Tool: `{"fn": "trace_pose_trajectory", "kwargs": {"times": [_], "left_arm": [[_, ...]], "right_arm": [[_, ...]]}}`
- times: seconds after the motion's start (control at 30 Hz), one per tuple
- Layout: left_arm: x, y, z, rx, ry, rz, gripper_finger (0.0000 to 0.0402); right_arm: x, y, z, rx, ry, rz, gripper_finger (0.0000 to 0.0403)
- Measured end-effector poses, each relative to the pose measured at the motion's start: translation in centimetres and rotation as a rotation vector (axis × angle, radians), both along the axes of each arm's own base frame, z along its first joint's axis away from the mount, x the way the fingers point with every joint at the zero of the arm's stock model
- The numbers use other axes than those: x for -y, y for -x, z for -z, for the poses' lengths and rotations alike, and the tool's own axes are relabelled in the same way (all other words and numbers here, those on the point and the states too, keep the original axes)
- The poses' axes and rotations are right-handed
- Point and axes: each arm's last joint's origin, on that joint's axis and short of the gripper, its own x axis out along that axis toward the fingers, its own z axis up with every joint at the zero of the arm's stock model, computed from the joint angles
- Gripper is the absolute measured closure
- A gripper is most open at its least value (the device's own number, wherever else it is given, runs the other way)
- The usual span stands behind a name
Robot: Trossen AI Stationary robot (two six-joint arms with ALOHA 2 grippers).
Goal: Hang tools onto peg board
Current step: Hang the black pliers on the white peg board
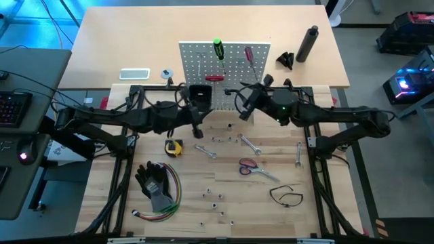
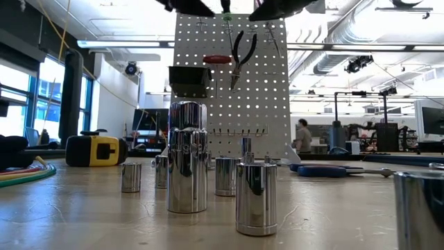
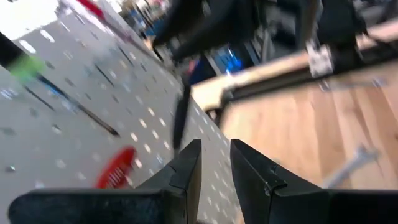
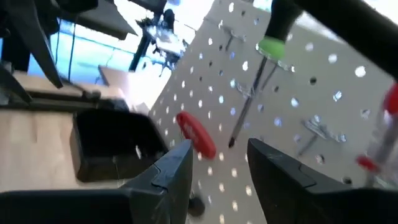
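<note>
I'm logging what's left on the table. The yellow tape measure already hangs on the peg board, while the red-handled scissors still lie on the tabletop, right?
Not quite. The yellow tape measure is not on the peg board; the high view shows it lying on the tabletop, in front of the left arm. The red-handled scissors do still lie on the tabletop.

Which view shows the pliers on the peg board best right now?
The low view: the pliers hang in full outline against the peg board. The high view shows no clear sign of them on the board, and neither wrist view shows them clearly.
</note>
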Motion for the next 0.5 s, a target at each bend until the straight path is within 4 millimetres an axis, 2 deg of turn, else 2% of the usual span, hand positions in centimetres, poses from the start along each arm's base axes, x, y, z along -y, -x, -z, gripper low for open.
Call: {"fn": "trace_pose_trajectory", "kwargs": {"times": [0.27, 0.5], "left_arm": [[0.6, 0.4, 3.0, -0.103, 0.082, 0.004, 0.0323], [1.3, 0.8, 6.5, -0.030, 0.120, 0.042, 0.0323]], "right_arm": [[-0.4, 1.4, 0.5, -0.060, -0.115, 0.000, 0.0253], [-0.1, 1.4, 3.5, -0.033, -0.166, -0.002, 0.0253]]}}
